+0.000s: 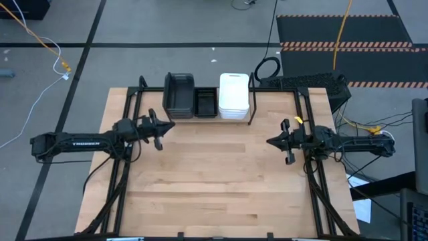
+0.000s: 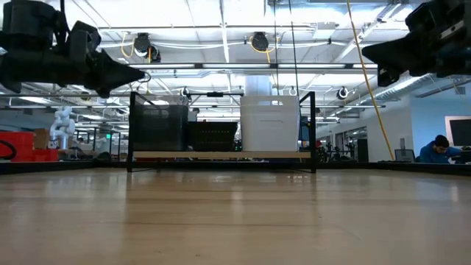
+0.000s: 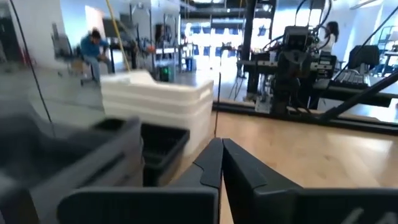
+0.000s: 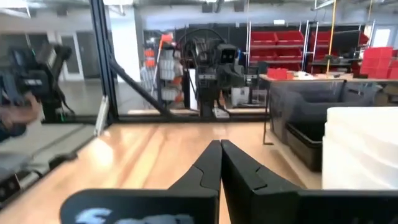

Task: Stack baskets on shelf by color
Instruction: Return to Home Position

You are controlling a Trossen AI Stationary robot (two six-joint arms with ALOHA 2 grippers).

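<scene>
The shelf (image 1: 200, 119) stands at the table's far edge, its wooden board carrying three stacks side by side. The dark grey solid baskets (image 1: 179, 94) are at its left, the black mesh baskets (image 1: 205, 103) in the middle, the white baskets (image 1: 234, 96) at its right. In the low view the grey (image 2: 158, 126), black (image 2: 212, 136) and white (image 2: 269, 124) stacks rest on the board. My left gripper (image 1: 169, 126) hovers shut near the shelf's left end, above the table. My right gripper (image 1: 270, 142) hovers shut over the table's right part. Both hold nothing.
Bare wooden tabletop (image 1: 214, 181) spreads in front of the shelf between the arms. Black frame rods (image 1: 117, 174) run along both table sides. A keyboard (image 1: 304, 82) lies off the near right corner. A person (image 2: 440, 149) sits in the room beyond.
</scene>
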